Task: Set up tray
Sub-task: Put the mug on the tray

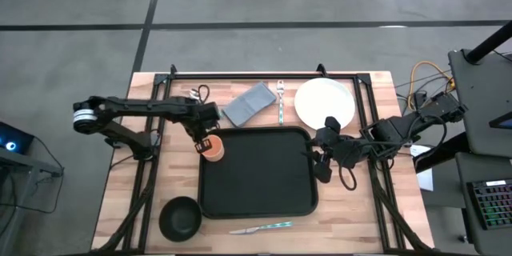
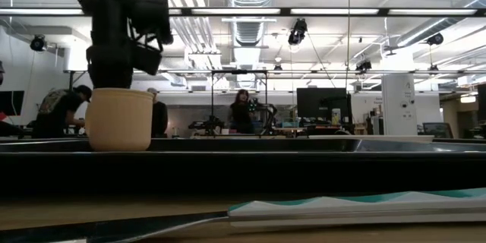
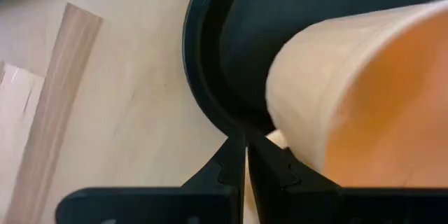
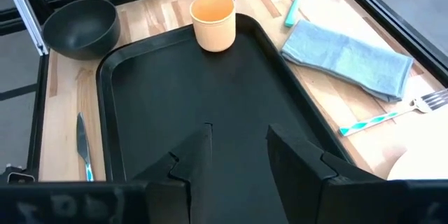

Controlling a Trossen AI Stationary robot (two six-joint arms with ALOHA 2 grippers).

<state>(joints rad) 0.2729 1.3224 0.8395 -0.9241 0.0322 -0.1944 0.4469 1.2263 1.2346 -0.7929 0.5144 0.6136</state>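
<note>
Tray (image 1: 256, 174) holds unmarked cup (image 1: 214, 149); left pincer (image 1: 204, 142) closed.

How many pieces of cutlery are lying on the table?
3: a fork between the grey cloth and the white plate, a spoon on the other side of the cloth, and a knife beside the tray.

High view: overhead, facing straight down on the worktop (image 1: 120, 168). Low view: worktop level, facing the room. Wrist views: close. All share the tray (image 1: 256, 188).
</note>
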